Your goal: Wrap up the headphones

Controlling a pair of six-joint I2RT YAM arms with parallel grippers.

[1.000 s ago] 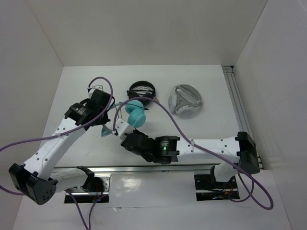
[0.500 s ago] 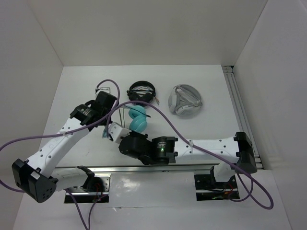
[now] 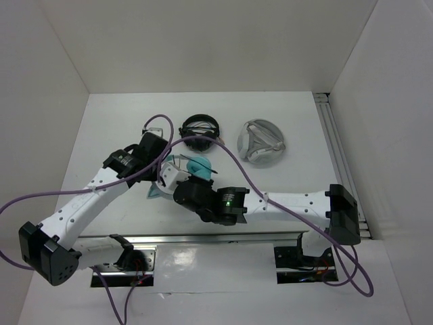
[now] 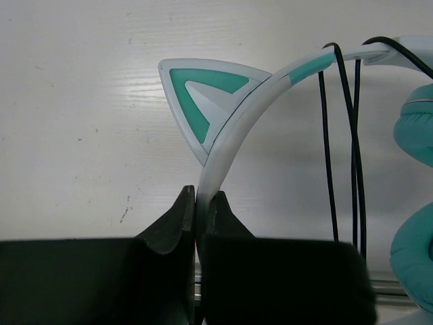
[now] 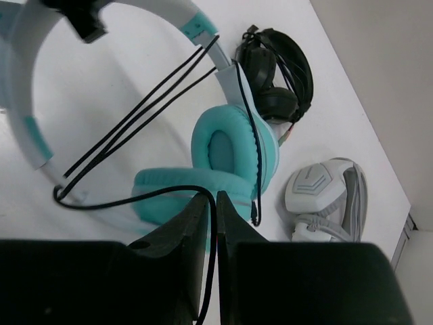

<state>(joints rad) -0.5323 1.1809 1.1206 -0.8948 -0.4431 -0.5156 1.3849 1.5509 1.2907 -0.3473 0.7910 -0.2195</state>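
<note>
On the white table (image 3: 298, 122), between 2 closed pincers: teal headphones (image 3: 196, 164) being wrapped.
Left gripper (image 4: 201, 198) is clamping the smooth pale headband (image 4: 233, 128) below 1 cat ear (image 4: 203, 95); right gripper (image 5: 211, 198) is pinching the thin black cable (image 5: 162, 89), 3 strands crossing the band's arch. Soft round ear cups (image 5: 233, 152) are lying just ahead of the right gripper, the band arcing away leftward, so that arm is likely leading the next loop.
</note>
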